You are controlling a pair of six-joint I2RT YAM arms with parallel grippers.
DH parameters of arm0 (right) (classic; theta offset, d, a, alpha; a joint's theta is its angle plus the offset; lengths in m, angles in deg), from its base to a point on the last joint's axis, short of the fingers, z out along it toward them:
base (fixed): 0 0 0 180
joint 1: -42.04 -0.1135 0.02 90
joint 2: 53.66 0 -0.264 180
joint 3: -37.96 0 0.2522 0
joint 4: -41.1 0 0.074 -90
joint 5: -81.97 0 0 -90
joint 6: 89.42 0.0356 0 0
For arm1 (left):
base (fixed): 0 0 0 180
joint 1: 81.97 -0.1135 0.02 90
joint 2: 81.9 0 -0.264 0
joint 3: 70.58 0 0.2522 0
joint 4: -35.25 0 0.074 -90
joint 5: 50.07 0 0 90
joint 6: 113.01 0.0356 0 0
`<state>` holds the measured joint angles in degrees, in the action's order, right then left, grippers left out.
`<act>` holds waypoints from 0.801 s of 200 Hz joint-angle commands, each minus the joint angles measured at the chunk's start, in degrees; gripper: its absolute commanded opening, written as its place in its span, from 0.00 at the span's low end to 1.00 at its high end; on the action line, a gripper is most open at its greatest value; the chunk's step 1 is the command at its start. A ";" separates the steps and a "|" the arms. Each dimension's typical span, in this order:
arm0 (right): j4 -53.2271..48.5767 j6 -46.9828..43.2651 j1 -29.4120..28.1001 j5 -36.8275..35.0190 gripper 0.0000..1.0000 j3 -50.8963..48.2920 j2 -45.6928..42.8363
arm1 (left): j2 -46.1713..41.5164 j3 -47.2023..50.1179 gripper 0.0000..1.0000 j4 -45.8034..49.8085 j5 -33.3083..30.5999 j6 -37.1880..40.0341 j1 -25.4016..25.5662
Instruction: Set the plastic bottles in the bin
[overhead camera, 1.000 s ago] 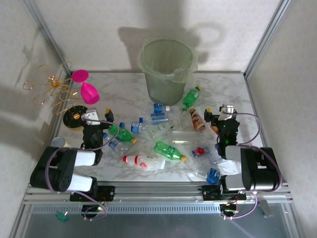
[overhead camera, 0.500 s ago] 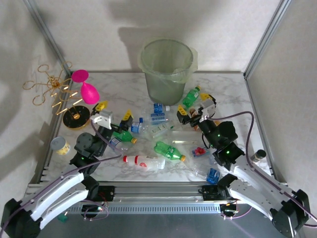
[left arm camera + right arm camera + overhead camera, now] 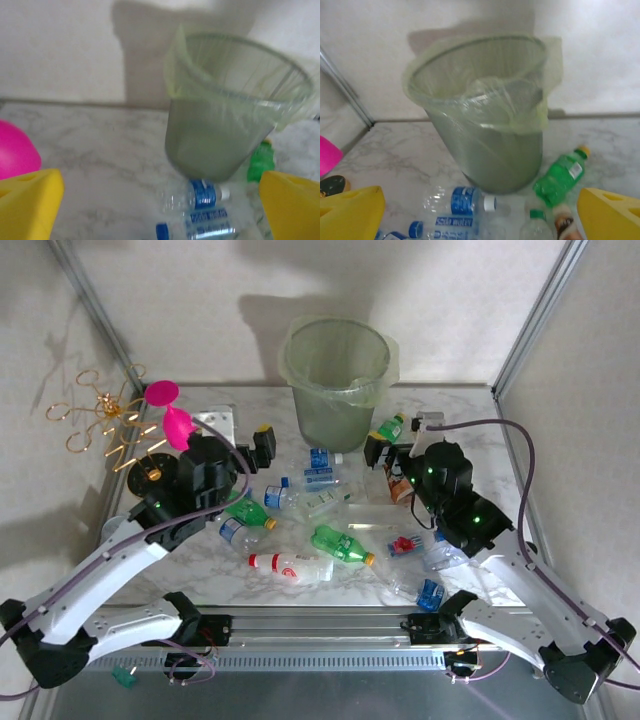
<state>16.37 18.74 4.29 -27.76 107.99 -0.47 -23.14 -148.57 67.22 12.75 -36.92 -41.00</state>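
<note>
Both arms extended toward frame centre, left gripper point(image 3: 241, 434) and right gripper point(image 3: 402, 437) spread wide and empty; bag-lined bin point(image 3: 331, 416) stands upper centre, plastic bottles point(image 3: 340, 543) scattered on the table point(image 3: 470, 412) below it.

Bright, diffuse light from the near side. Soft grey shadow of bin point(image 3: 335, 412) thrown on rear wall point(image 3: 180, 300). Left wrist view smeared with motion blur; right wrist view sharper.

The bin point(image 3: 490, 145) is translucent pale-green plastic, its thin liner bag point(image 3: 549, 65) filmy and crinkled. The tabletop point(image 3: 100, 145) looks like smooth white-grey marble. The plastic bottles point(image 3: 340, 543) are glossy, clear or green. At ten o'clock stands a shiny pink ornament point(image 3: 182, 428) with gold wire point(image 3: 110, 410).
</note>
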 commanded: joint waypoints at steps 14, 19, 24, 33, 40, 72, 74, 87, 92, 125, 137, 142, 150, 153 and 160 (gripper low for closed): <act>-3.04 13.27 13.32 10.13 0.99 1.08 1.87 | 2.97 -0.19 0.99 5.17 6.70 -9.28 -1.07; -3.84 14.95 15.63 12.67 0.98 1.54 3.25 | 3.31 -0.10 0.99 4.79 7.52 -8.77 -1.10; -4.78 16.74 18.02 14.62 0.99 1.96 4.80 | 3.45 -0.03 0.99 4.21 7.99 -8.66 -1.08; -5.55 19.35 20.75 17.24 0.99 2.50 7.06 | 3.49 0.38 0.99 2.86 8.28 -8.61 -1.08; -5.16 20.29 21.66 18.23 0.99 2.45 8.57 | 3.43 0.78 0.99 1.63 8.72 -8.19 -1.15; -2.13 23.72 21.36 12.60 0.99 2.31 13.84 | 3.37 3.14 0.99 -3.02 4.64 -9.98 -1.07; -1.61 23.67 21.09 11.84 0.99 2.01 13.86 | 3.49 3.43 0.99 -3.28 4.19 -9.95 -1.07; 3.20 22.69 20.78 10.82 0.96 -0.77 13.43 | 3.56 5.27 0.99 -4.18 1.16 -10.66 -1.07; 3.69 22.92 21.18 10.64 0.95 -0.86 13.97 | 3.51 5.86 0.99 -4.29 0.71 -10.93 -1.13; 2.99 22.69 25.23 17.66 0.93 5.06 25.06 | 2.28 9.54 0.99 -5.62 2.15 -12.06 -0.71; 1.75 22.16 26.44 21.60 0.93 8.89 31.12 | 2.41 10.61 0.99 -5.91 0.06 -12.29 -0.09; 1.48 21.76 26.95 23.48 0.91 10.52 33.54 | 2.56 10.94 0.99 -6.00 -1.10 -12.15 0.45; 0.23 21.73 27.21 23.71 0.91 12.93 36.80 | 3.32 10.90 0.99 -5.65 -3.49 -11.48 1.50; 0.23 21.65 27.23 23.53 0.91 13.46 37.68 | 3.58 10.65 0.99 -5.31 -4.69 -11.33 2.07; 1.43 21.14 27.35 23.96 0.91 14.18 39.46 | 4.30 9.85 0.99 -4.13 -7.53 -11.21 3.16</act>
<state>17.71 40.66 30.80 -8.78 117.81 33.19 -19.51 -138.19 63.22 13.58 -48.11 -40.62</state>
